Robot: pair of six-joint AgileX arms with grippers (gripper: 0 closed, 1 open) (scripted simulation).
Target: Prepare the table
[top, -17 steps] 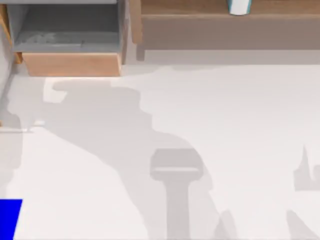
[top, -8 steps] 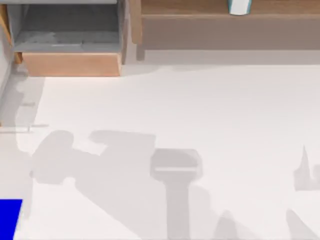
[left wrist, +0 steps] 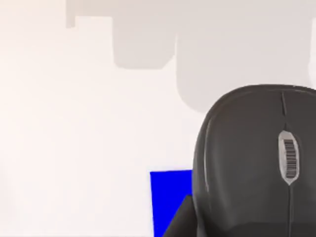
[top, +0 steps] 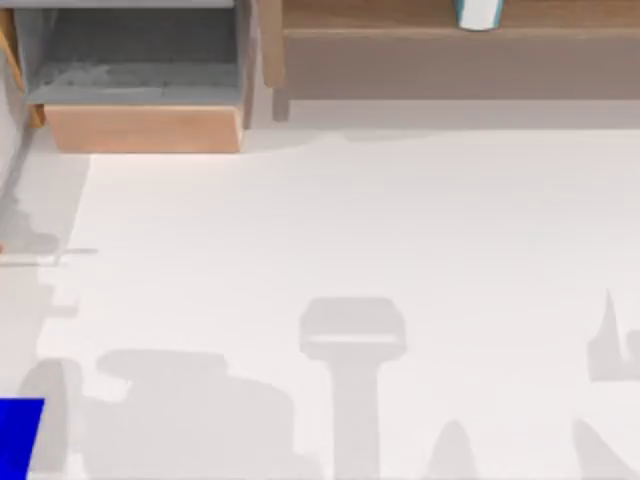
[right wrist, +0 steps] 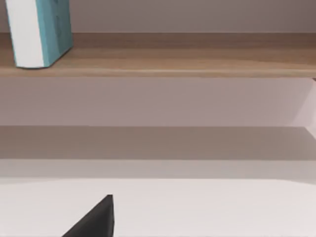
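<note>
Risks landing the black mouse (left wrist: 256, 163) half off the blue mat (left wrist: 170, 202) onto the table (left wrist: 74, 123); cannot tell whether the left gripper, over the mat, clamps it.

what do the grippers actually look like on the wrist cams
Little of them shows. The right gripper appears as a plain matte black part, flat-faced and cut to an angular wedge, with no cables, markings or logos visible. A similar black angled piece, likely the left gripper, sits beside the black mouse.
</note>
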